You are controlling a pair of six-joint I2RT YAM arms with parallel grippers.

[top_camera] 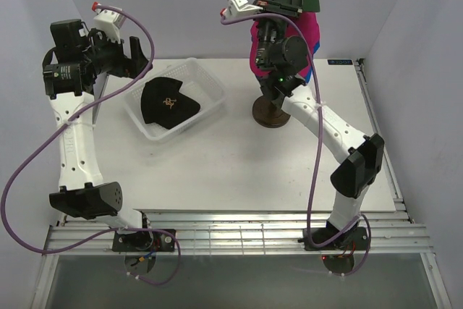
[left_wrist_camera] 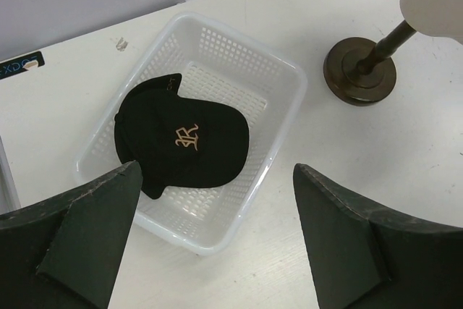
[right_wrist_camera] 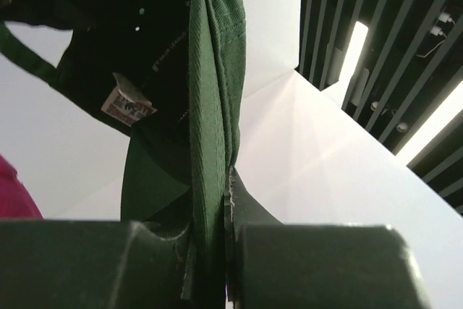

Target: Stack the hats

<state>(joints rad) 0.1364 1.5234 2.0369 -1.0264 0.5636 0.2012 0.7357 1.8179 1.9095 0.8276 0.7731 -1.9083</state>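
Right wrist, ribbed green fabric cap (right_wrist_camera: 215, 99)

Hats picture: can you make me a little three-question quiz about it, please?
1. True or false: the black cap lies in the white basket.
2. What colour is the cap that the right gripper pinches? A blue, B green, C pink.
3. Fill in: the left gripper is ____.
Key: 1 true; 2 B, the green cap; 3 open.
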